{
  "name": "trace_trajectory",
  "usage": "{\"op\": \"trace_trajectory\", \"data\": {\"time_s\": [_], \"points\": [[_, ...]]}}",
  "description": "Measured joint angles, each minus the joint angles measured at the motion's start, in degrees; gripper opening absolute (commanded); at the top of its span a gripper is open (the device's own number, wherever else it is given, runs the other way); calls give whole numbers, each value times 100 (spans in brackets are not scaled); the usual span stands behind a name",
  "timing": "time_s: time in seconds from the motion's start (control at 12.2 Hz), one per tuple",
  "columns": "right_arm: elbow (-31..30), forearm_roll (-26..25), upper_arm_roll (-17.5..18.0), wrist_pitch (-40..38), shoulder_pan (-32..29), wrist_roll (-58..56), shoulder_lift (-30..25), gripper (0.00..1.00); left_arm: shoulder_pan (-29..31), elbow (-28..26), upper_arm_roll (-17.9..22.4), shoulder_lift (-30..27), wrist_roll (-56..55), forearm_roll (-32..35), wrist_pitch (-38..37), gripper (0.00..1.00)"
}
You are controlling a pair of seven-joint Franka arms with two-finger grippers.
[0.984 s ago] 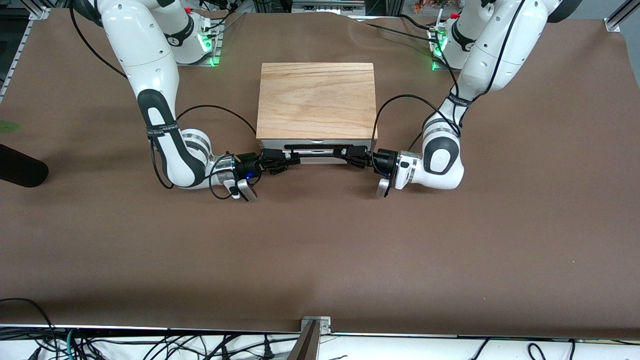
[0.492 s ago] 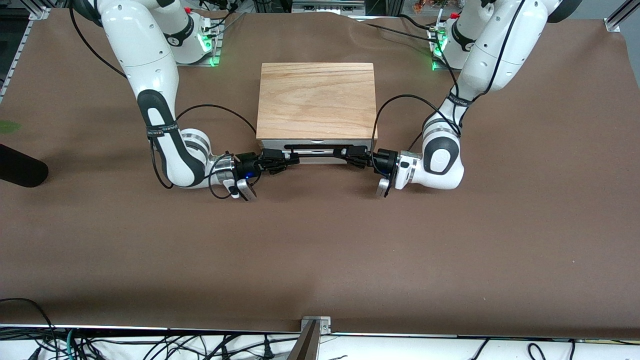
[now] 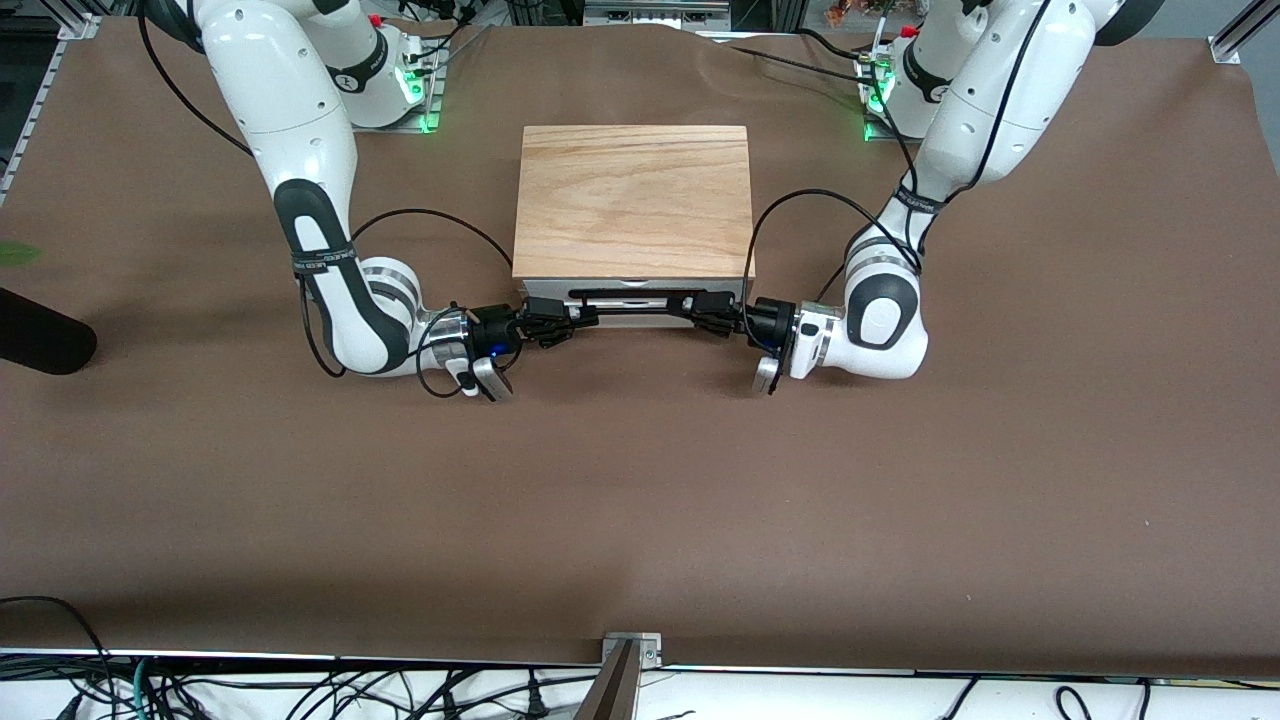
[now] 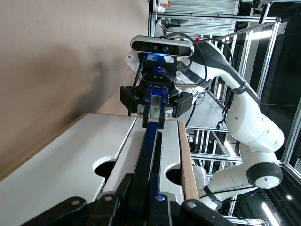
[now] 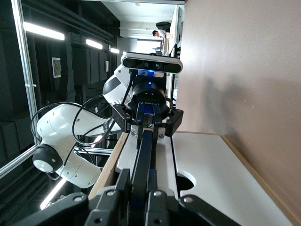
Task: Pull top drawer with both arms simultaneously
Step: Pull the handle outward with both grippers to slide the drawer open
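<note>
The top drawer's white front (image 3: 640, 289) shows just under the cabinet's wood top (image 3: 633, 195), with its black bar handle (image 3: 635, 305) across it. My right gripper (image 3: 582, 316) is shut on the handle's end toward the right arm. My left gripper (image 3: 695, 306) is shut on the other end. In the left wrist view my left gripper (image 4: 146, 190) clamps the handle (image 4: 149, 146) along the drawer front (image 4: 169, 150), and the right gripper (image 4: 155, 106) holds its other end. In the right wrist view my right gripper (image 5: 139, 197) clamps the handle (image 5: 143, 157), and the left gripper (image 5: 146, 110) faces it.
A second white drawer front (image 4: 70, 160) lies below the top one. The cabinet stands on brown table cloth (image 3: 640, 500). A dark rounded object (image 3: 40, 342) lies at the right arm's end of the table. Black cables loop beside both wrists.
</note>
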Motion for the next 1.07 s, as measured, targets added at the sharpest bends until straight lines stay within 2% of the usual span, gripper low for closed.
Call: {"op": "trace_trajectory", "data": {"time_s": [0.25, 0.33, 0.49, 0.57, 0.74, 0.98, 1.07], "points": [[-6, 0, 6, 0, 3, -4, 0, 39, 0, 8, 0, 0, -6, 0, -4, 0], [-23, 0, 9, 0, 4, -5, 0, 35, -3, 20, 0, 1, -25, 0, -5, 0], [-72, 0, 24, -1, 6, -26, 0, 21, -9, 48, 1, 4, -72, 1, 16, 0], [-91, 0, 25, -2, 6, -31, -1, 19, -10, 49, 1, 4, -78, 1, 17, 0], [-117, 11, 24, -51, -7, -30, -43, 20, -13, 57, 2, 6, -98, 1, 18, 0], [-156, 10, 30, -32, 2, -30, -77, 26, -13, 57, 3, 7, -102, 1, 19, 0], [-215, 10, 45, -31, 15, -31, -106, 6, -13, 61, 3, 7, -103, 1, 20, 0]]}}
